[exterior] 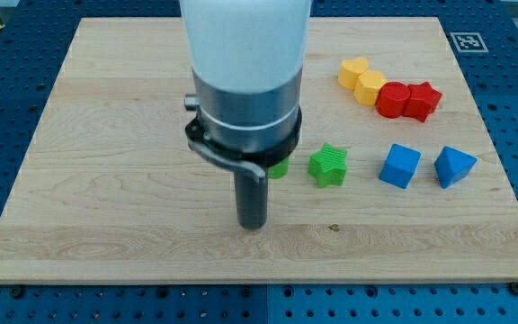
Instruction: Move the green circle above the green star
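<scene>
The green star [328, 166] lies on the wooden board, right of the view's middle. The green circle [279, 168] sits just left of the star, mostly hidden behind the arm's body; only a small green sliver shows. My tip [253, 225] rests on the board below and to the left of the green circle, a short way from it.
Two yellow blocks [361, 79] sit at the view's upper right, beside a red circle [391, 99] and a red star [423, 100]. A blue cube [399, 166] and a second blue block [454, 166] lie right of the green star. The board's edge [259, 279] runs along the bottom.
</scene>
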